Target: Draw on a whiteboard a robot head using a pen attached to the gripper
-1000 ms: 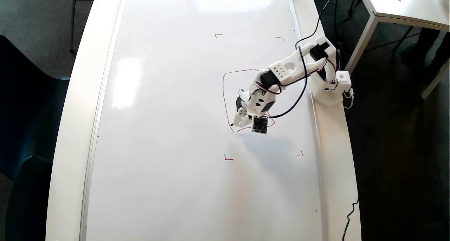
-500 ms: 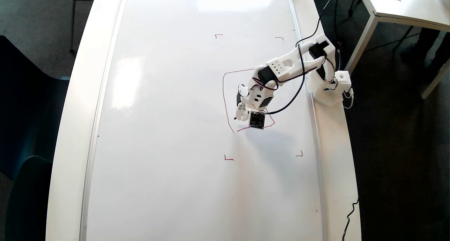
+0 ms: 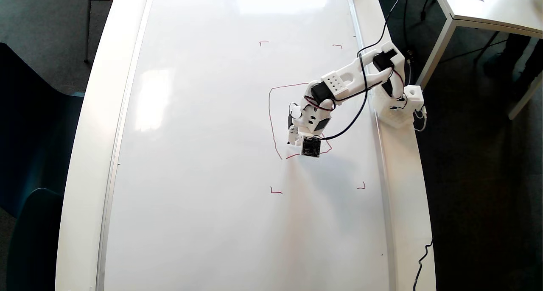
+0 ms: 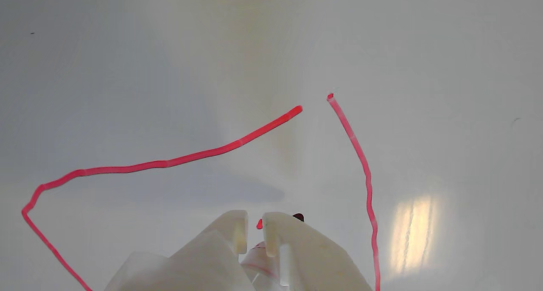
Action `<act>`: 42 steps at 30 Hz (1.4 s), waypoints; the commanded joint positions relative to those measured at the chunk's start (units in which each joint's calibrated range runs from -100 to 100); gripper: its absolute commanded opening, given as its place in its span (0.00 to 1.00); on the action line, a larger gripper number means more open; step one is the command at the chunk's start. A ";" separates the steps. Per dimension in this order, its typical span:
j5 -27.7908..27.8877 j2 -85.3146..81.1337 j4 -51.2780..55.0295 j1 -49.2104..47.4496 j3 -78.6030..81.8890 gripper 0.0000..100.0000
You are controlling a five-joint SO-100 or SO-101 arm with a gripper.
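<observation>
- Gripper [image 4: 254, 231]: we hold it clenched around the pen [image 4: 259, 224].
- Outline [image 4: 169, 161]: unclosed corner; we should press lightly on the whiteboard [image 3: 203, 155], moving steadily.

The robot head [image 3: 271, 113] lies right of centre on the whiteboard [image 3: 203, 155]

The whiteboard [image 3: 203, 155] lies flat, glossy white. The robot head [image 3: 270, 113] is an unfinished red outline; the pen [image 4: 259, 224] stands inside its gapped corner.
</observation>
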 commanded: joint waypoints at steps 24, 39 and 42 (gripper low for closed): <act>-0.19 0.58 0.34 -0.19 0.38 0.01; -2.12 -5.38 0.43 -0.48 10.83 0.01; -2.12 -5.38 0.43 -0.26 11.91 0.01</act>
